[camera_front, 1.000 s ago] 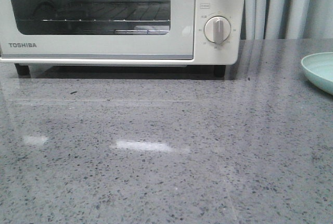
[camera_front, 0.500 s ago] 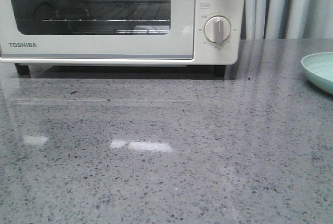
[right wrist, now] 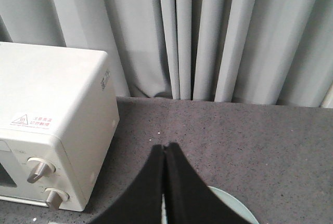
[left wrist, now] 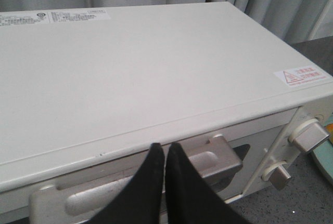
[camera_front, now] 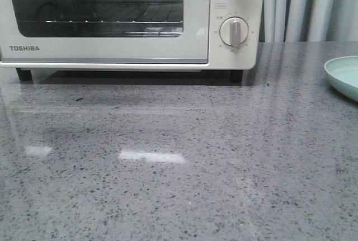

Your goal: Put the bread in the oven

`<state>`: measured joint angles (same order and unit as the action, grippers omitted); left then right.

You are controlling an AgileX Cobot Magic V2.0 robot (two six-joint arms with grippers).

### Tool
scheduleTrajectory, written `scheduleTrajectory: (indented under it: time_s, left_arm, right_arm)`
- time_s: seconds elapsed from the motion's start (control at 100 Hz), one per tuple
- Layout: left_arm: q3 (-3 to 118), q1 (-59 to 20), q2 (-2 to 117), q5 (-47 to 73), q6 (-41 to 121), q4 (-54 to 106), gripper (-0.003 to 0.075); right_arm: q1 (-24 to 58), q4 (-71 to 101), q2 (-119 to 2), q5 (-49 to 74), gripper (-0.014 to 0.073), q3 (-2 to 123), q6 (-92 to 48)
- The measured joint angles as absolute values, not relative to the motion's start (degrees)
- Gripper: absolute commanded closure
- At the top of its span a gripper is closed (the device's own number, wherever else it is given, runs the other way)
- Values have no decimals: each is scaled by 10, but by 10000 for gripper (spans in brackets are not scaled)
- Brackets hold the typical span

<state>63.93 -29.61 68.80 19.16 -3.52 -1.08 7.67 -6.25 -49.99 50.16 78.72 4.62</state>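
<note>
Left gripper (left wrist: 164,148): fingers pressed together with nothing between them, poised just above the oven's door handle (left wrist: 135,185); whether the tips touch the handle I cannot tell.
Right gripper (right wrist: 165,148): fingers closed tip to tip, empty, raised over the table (right wrist: 270,135), with the rim of a pale green plate (right wrist: 237,203) directly below and beyond them.
Oven (camera_front: 128,20): under and ahead of the left gripper, off to the left of the right gripper; door shut, flush with the front panel.
Oven interior: wire rack (camera_front: 112,24) shows through the glass; no loaf can be made out on it, though the window is dark and reflective.
Bread: likely the orange-tan piece on the plate at the right edge of the left wrist view; the rest is cut off or hidden behind the right fingers.
Done so far: by my reading, nothing of the task itself; at most the left arm is placed to work the handle.
Left to do: likely open the door, grasp the bread, set it on the rack.
</note>
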Motion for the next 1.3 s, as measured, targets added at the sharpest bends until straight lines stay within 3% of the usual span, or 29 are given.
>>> scheduleTrajectory:
  time_s: [0.24,0.53,0.91,1.22,1.3]
  left_arm:
    - [642,-296,729,204,-35,-7,741]
    - [593,-296,691,203,-35,4,741]
    - [405,-296,484,244,-35,107,741]
    - [386,-304,275,252,-35,114,741]
    - [386,-304,244,252,-35,102,741]
  right_arm:
    - [77,-62,-500,512,643,789,46]
    - [77,-62,-500,521,643,789,46]
    - [77,-62,-500,596,643,788,46]
    - [77,-70,-505,669,637,733,46]
    - [77,-75,-513,674,596,722,46]
